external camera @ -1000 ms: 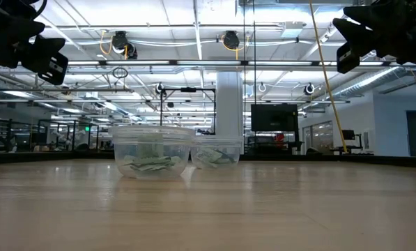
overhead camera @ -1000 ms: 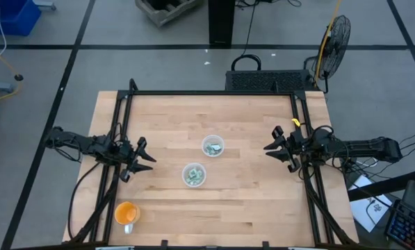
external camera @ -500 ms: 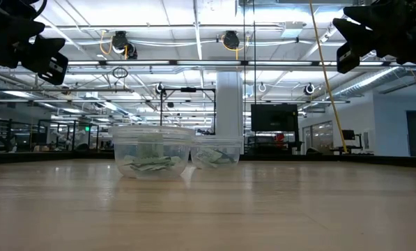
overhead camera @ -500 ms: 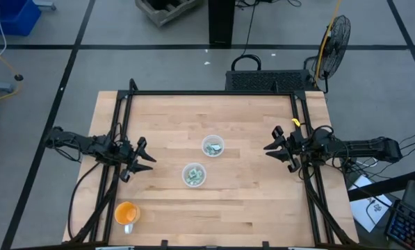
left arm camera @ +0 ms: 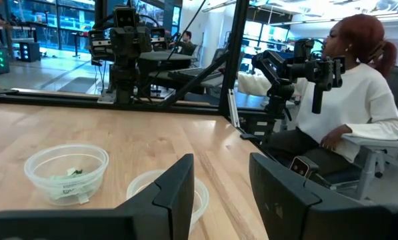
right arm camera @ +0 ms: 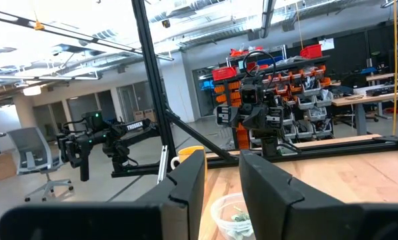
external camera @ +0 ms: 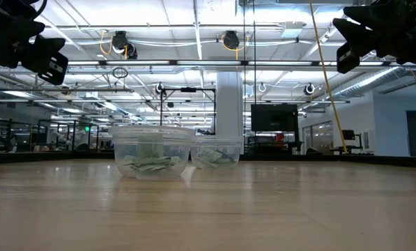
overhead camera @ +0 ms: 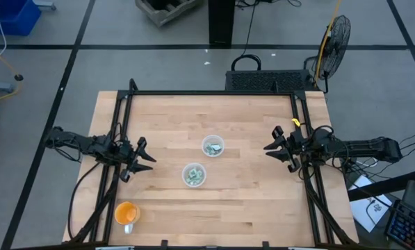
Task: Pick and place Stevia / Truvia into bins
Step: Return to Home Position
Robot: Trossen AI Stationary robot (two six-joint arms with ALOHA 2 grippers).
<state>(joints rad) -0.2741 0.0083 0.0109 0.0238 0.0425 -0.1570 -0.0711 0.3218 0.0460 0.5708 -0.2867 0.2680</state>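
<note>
Bins mid-worktop (overhead camera: 263,201), near each other, not touching: far bin (overhead camera: 204,146), near bin (overhead camera: 184,175). Green-white packets (overhead camera: 213,147) lie inside both. left jaws over left worktop edge, moderately parted, empty, pointing toward bins. right jaws over right edge, parted narrower, empty. Both raised off surface. Orange cup (overhead camera: 126,212) at near-left corner. Person (left arm camera: 359,100) seated beyond worktop.

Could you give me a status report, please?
Left pincer open, raised at left edge; right pincer open, raised at right edge. Packets inside both clear cups, none loose in sight. Orange cup off in corner, nothing in the way.
</note>
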